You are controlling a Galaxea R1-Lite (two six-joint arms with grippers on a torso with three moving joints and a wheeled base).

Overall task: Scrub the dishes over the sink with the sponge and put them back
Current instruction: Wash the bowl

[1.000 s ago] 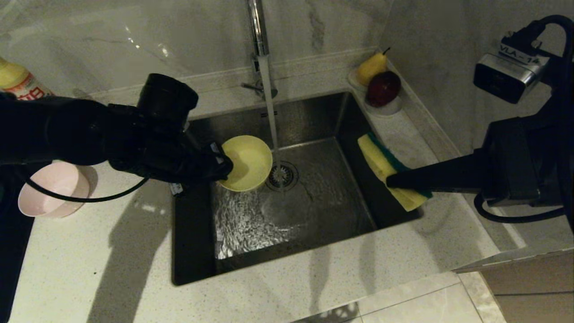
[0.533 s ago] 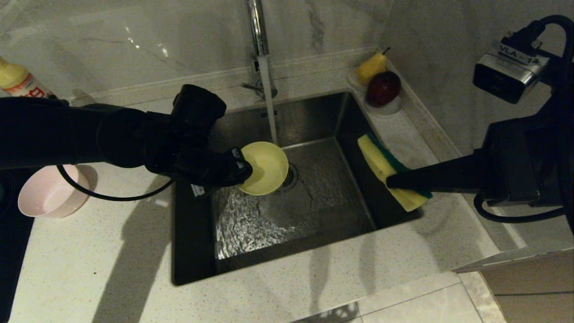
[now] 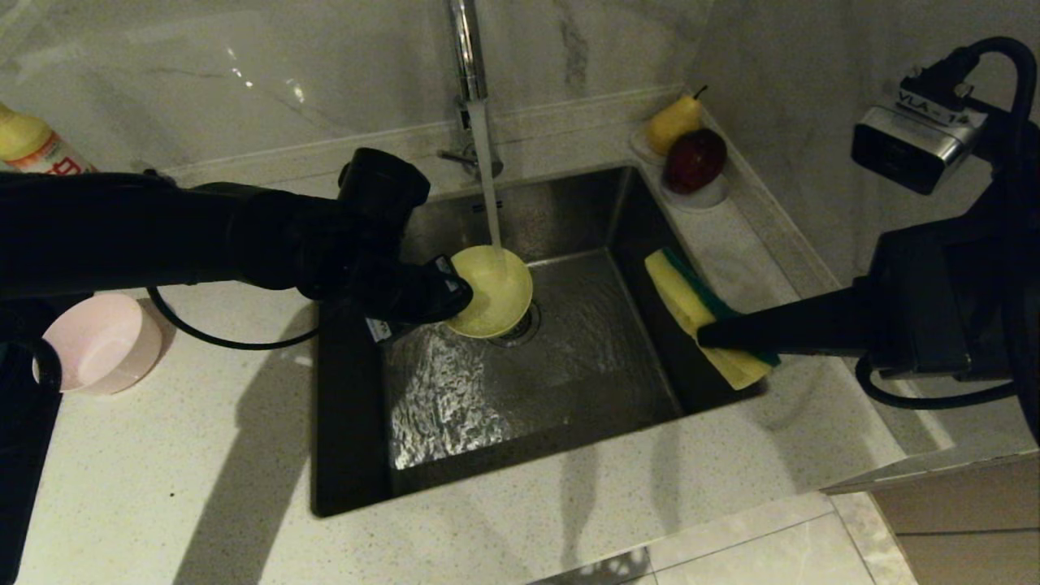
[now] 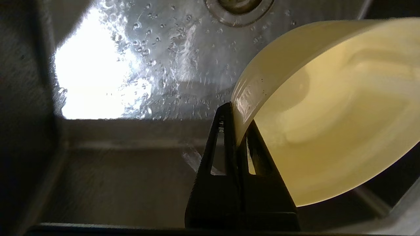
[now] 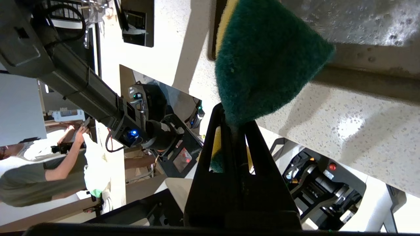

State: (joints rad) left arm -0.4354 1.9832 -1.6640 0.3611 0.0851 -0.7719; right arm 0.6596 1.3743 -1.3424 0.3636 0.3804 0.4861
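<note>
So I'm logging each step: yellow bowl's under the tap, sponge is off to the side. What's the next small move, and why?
Probably bring the right gripper with the sponge across to the yellow bowl. The left gripper pinches the bowl's rim and holds it in the water stream over the sink, while the sponge hangs apart at the sink's right edge.

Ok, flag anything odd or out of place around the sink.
Nothing stands out. The left hand holds the yellow bowl tilted under the running tap; the right hand grips the sponge over the sink's edge.
</note>
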